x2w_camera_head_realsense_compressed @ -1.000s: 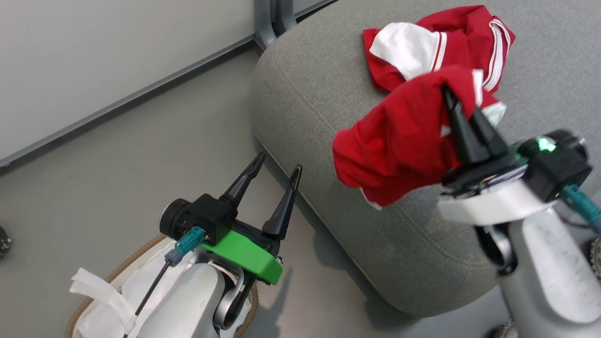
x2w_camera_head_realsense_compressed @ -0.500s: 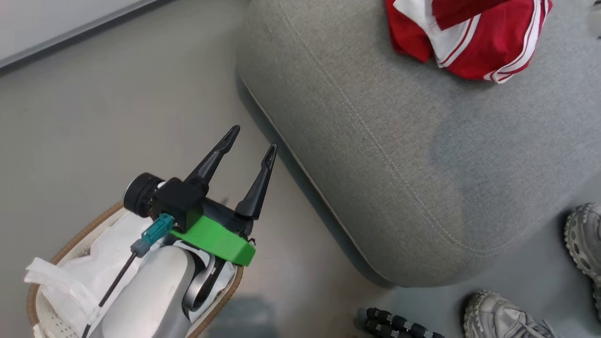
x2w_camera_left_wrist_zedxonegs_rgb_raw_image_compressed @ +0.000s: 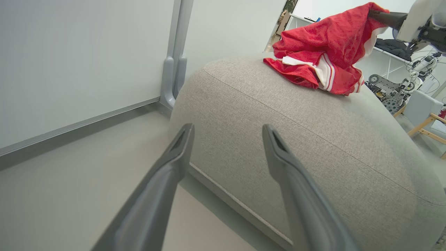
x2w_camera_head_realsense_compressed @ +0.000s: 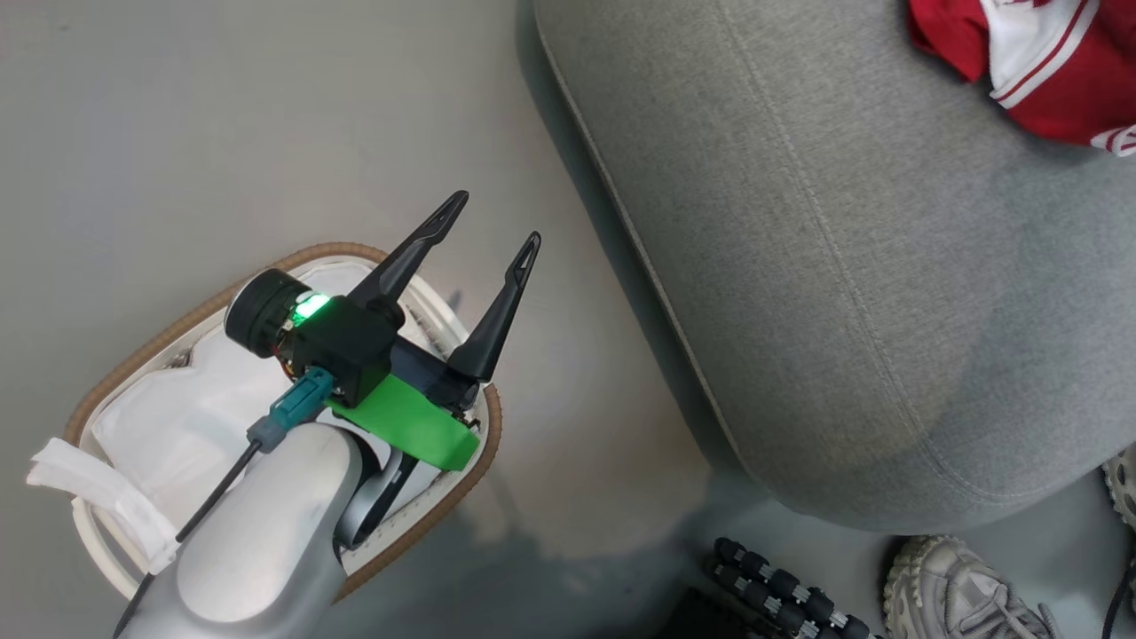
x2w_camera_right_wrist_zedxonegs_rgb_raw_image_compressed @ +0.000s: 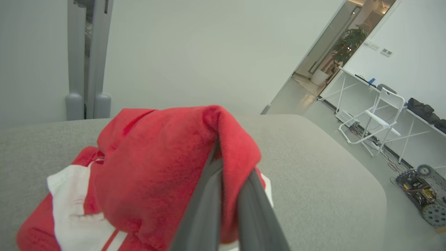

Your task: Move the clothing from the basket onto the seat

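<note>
My left gripper (x2w_camera_head_realsense_compressed: 493, 222) is open and holds nothing, hovering above the basket (x2w_camera_head_realsense_compressed: 293, 257), whose white liner (x2w_camera_head_realsense_compressed: 204, 417) shows below the arm. In the left wrist view its fingers (x2w_camera_left_wrist_zedxonegs_rgb_raw_image_compressed: 181, 146) point at the edge of the grey seat (x2w_camera_left_wrist_zedxonegs_rgb_raw_image_compressed: 313, 139). Red clothing (x2w_camera_head_realsense_compressed: 1056, 80) lies on the seat (x2w_camera_head_realsense_compressed: 843, 266). My right gripper (x2w_camera_right_wrist_zedxonegs_rgb_raw_image_compressed: 223, 164) is shut on a red garment (x2w_camera_right_wrist_zedxonegs_rgb_raw_image_compressed: 156, 174), held just above another red and white piece (x2w_camera_right_wrist_zedxonegs_rgb_raw_image_compressed: 73, 209) resting on the seat (x2w_camera_right_wrist_zedxonegs_rgb_raw_image_compressed: 313, 174). The left wrist view shows that gripper (x2w_camera_left_wrist_zedxonegs_rgb_raw_image_compressed: 374, 14) holding the cloth (x2w_camera_left_wrist_zedxonegs_rgb_raw_image_compressed: 320, 38).
A person's grey shoe (x2w_camera_head_realsense_compressed: 950, 595) and a black ribbed object (x2w_camera_head_realsense_compressed: 781, 590) sit on the floor by the seat's near corner. A grey post (x2w_camera_left_wrist_zedxonegs_rgb_raw_image_compressed: 172, 69) stands against the wall behind the seat. A white folding chair (x2w_camera_right_wrist_zedxonegs_rgb_raw_image_compressed: 386, 115) and a wheeled machine (x2w_camera_right_wrist_zedxonegs_rgb_raw_image_compressed: 425, 202) stand farther off.
The head camera has tilted down and turned, bringing the basket into fuller view. My right gripper and its red garment have left the head view, going toward the pile on the seat.
</note>
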`<state>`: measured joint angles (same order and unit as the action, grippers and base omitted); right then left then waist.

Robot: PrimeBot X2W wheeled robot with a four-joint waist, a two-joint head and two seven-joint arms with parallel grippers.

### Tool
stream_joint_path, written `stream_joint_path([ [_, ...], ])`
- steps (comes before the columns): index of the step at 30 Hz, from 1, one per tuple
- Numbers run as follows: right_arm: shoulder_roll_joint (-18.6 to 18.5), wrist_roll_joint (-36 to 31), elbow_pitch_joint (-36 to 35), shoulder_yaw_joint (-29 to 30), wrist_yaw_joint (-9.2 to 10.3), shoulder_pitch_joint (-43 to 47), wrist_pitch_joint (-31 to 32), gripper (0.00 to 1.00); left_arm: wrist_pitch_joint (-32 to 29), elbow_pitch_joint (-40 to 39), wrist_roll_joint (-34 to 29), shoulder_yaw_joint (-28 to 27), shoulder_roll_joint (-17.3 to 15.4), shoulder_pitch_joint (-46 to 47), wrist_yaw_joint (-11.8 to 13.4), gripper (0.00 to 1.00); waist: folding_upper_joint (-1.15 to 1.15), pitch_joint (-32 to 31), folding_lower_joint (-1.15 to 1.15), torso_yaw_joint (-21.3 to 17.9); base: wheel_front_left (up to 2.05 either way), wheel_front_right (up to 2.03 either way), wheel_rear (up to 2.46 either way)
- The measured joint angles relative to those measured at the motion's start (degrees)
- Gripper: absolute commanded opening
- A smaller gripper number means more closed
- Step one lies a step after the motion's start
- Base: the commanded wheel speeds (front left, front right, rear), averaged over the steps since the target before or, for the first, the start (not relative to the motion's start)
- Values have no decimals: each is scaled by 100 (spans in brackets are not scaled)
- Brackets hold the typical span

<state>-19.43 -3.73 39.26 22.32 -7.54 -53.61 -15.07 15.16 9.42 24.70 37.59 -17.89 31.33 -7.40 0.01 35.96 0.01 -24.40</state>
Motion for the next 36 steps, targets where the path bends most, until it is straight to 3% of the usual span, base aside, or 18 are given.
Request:
stream_joint_path([
  [1, 99, -32, 63, 171, 0, 127, 0, 78, 0, 23, 4, -9, -1, 2, 0, 100, 0, 41, 0, 60, 0, 0, 0],
  [2, 174, -45, 76, 281, 1, 208, 0, 100, 0, 44, 5, -20, 1, 2, 0, 100, 0, 69, 0, 106, 0, 0, 0],
  [7, 582, -54, -289, 530, 0, 1018, -1, 100, -1, 198, 15, -174, 35, -38, 0, 100, 0, 75, 0, 284, 0, 0, 0],
  [11, 693, 71, -754, 503, 1, 1633, -1, 100, -1, 215, -16, -311, 156, -191, 0, 100, 0, -100, 0, 315, 0, 0, 0],
  [18, 895, 294, -1564, -32, 1, 2336, -1, 100, -1, 322, -88, -795, 533, -637, 0, 100, 0, -702, -1, 332, 0, 0, 0],
  [26, 1227, 577, -2257, -778, 1, 2572, -1, 100, -1, 371, -410, -1812, 917, -1195, 0, 100, 0, -1321, -1, 622, 0, 0, 0],
  [36, 1610, 775, -2101, -1729, 1, 2574, -1, 100, -2, 584, -868, -3260, 1179, -1694, 0, 100, 0, -1807, -1, 1356, 0, 0, 0],
])
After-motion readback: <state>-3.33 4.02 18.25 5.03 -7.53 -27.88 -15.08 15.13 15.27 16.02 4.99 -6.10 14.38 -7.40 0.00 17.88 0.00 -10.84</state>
